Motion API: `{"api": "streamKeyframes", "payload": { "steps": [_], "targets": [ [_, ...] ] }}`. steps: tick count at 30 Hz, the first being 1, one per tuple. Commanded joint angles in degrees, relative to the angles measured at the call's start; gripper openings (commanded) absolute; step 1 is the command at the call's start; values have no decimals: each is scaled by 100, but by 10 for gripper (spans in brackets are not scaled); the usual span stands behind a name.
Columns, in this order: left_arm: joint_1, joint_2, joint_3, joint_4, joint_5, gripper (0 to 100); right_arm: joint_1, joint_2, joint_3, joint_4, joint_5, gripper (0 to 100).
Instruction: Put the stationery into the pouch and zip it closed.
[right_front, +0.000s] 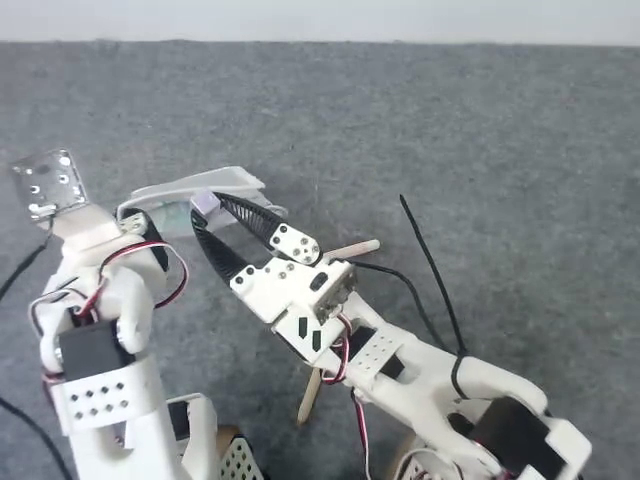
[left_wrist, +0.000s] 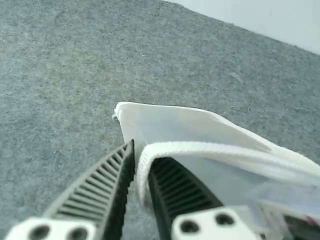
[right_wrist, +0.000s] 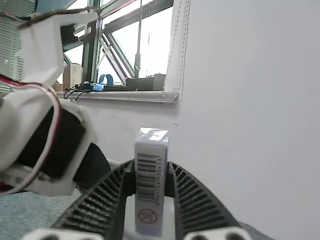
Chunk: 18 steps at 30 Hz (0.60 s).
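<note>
Left jaws pinch pouch (left_wrist: 200, 130), right jaws a box (right_wrist: 150, 185); grey carpet (right_front: 480, 130), window (right_wrist: 125, 45).

White arms (right_front: 100, 340), black ribbed fingers (left_wrist: 95, 195), red wires (right_front: 184, 272)

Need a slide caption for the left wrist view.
Left pincer clamped on the thick rim of the white pouch, grey mat beneath.
</note>
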Motion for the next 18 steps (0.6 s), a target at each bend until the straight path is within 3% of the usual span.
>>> {"api": "streamKeyframes", "payload": {
  "steps": [1,14,18],
  "targets": [
    [-53,-53,-119,-35,-18,11,-22,40,-132,-31,70,6],
    [-44,-53,-119,-35,-18,11,101,848,-545,13,105,15],
    [-44,-53,-110,-35,-18,11,101,848,-510,4,105,107]
  ]
}}
